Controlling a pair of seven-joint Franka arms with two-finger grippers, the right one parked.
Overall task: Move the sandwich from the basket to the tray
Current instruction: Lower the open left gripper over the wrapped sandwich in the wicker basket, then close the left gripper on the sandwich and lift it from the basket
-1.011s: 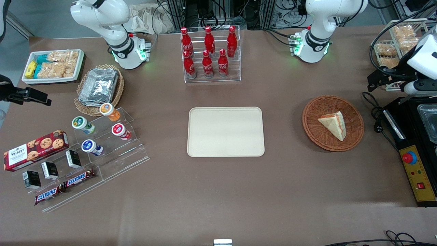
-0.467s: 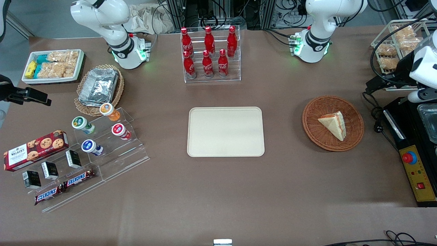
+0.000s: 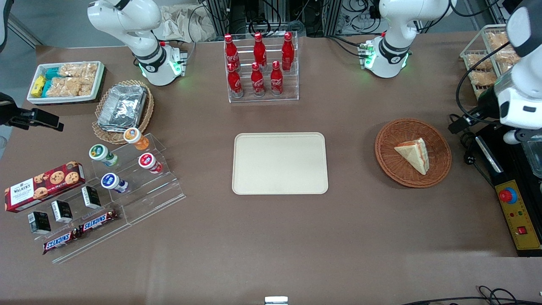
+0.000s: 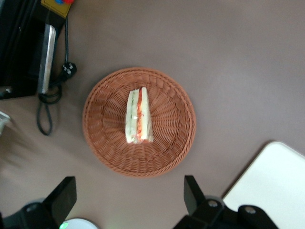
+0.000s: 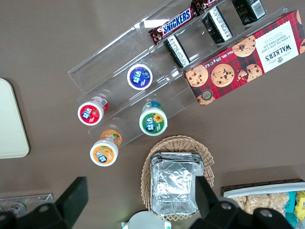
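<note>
Sandwich (image 4: 138,117) lies in the basket (image 4: 97,143), untouched; the gripper (image 4: 128,205) hovers high above, fingers spread wide and empty. It should descend centred, straddling the bread faces.

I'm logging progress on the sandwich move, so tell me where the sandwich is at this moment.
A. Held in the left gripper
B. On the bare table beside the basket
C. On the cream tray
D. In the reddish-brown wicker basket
D. The sandwich lies in the basket, untouched, while the tray holds nothing and the left arm's gripper hangs open above the basket, gripping nothing.
</note>
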